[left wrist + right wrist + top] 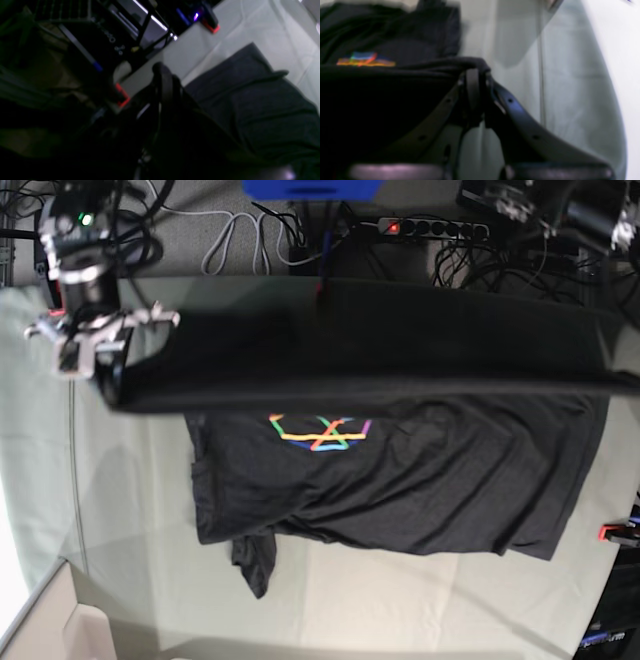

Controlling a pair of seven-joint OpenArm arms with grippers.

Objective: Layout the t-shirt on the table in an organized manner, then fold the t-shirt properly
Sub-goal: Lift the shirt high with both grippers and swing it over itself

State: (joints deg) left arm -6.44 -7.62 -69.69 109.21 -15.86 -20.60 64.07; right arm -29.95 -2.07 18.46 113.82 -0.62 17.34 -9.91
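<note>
We had both grippers clamped on the t-shirt [420, 470]: the right gripper [475, 75] and left gripper [162, 75] each pinched an edge, stretching it above the table [130, 510]. Layout looked unfinished, one sleeve crumpled; folding remained undone.

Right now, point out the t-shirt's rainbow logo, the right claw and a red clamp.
rainbow logo [320, 432]: base view, middle of the coloured lines.
right claw [476, 75]: right wrist view, fingertips pinching the t-shirt's [420, 480] hem.
red clamp [122, 96]: left wrist view, its red jaw.
</note>
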